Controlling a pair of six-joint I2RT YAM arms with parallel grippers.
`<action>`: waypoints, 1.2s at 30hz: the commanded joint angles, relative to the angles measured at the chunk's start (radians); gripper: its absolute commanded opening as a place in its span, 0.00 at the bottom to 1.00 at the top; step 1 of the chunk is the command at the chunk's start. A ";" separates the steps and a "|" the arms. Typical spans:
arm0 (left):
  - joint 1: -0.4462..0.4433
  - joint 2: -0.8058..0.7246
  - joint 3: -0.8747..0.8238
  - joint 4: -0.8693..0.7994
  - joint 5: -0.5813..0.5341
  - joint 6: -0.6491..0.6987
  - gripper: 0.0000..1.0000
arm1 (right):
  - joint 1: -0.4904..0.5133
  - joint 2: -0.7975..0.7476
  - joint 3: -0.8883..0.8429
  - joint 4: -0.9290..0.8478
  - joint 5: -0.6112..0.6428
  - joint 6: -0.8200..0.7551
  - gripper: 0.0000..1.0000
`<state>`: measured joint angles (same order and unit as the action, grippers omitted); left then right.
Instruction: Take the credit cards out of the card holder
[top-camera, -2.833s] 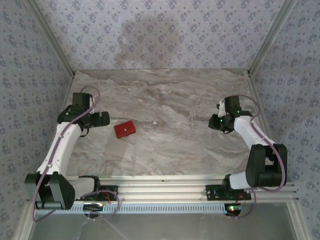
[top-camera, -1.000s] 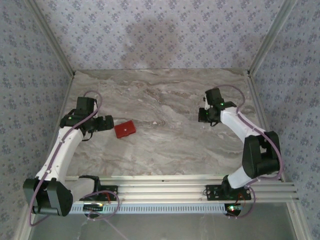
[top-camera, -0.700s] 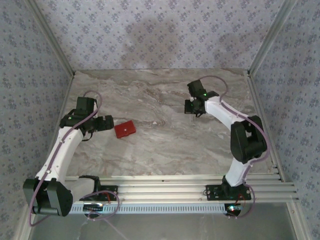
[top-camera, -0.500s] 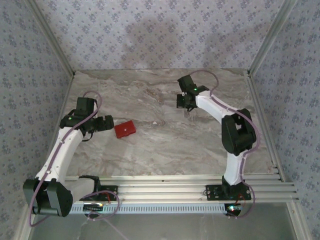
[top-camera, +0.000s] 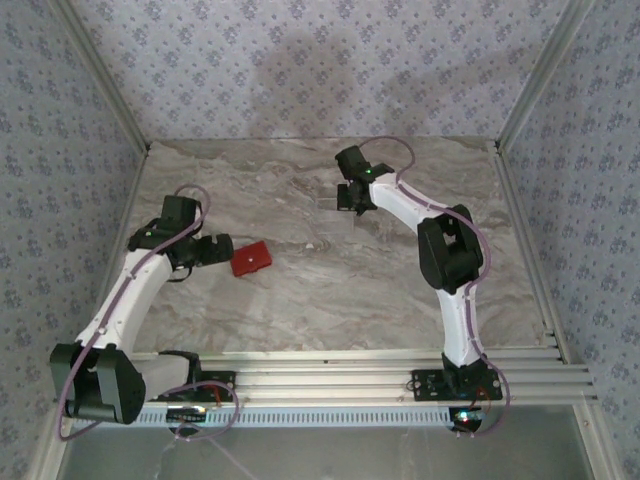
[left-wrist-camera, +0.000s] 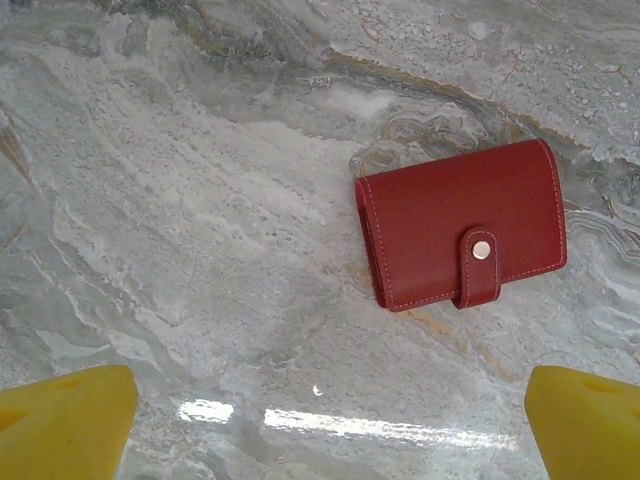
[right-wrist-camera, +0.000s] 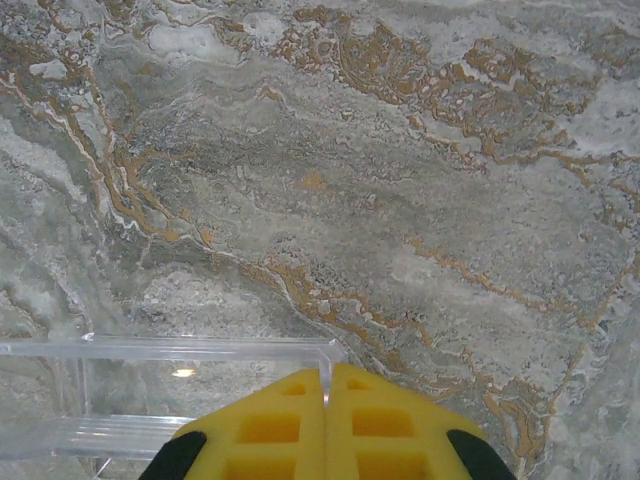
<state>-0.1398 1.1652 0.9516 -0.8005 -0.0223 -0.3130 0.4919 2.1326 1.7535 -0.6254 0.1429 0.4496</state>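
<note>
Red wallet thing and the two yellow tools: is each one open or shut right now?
card holder: shut, snap tab fastened, lying flat on the table, no cards out.
left tool: open, holding nothing, the card holder just ahead of it.
right tool: shut, at the corner of a clear plastic piece; can't tell if it touches.

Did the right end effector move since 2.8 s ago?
Yes. The right end effector swung left and farther back, away from the table's right edge.
</note>
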 joint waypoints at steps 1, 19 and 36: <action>-0.006 -0.002 0.010 0.002 -0.001 -0.015 0.99 | 0.007 0.007 0.010 -0.021 0.003 0.037 0.02; -0.037 0.012 0.022 -0.018 -0.026 -0.018 1.00 | 0.001 -0.031 -0.011 -0.034 -0.021 0.030 0.19; -0.110 0.216 0.152 -0.036 0.023 -0.132 0.99 | 0.009 -0.232 -0.079 -0.061 -0.024 0.008 0.31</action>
<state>-0.2195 1.3426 1.0515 -0.8295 -0.0330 -0.4294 0.4919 1.9549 1.6985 -0.6552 0.1165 0.4633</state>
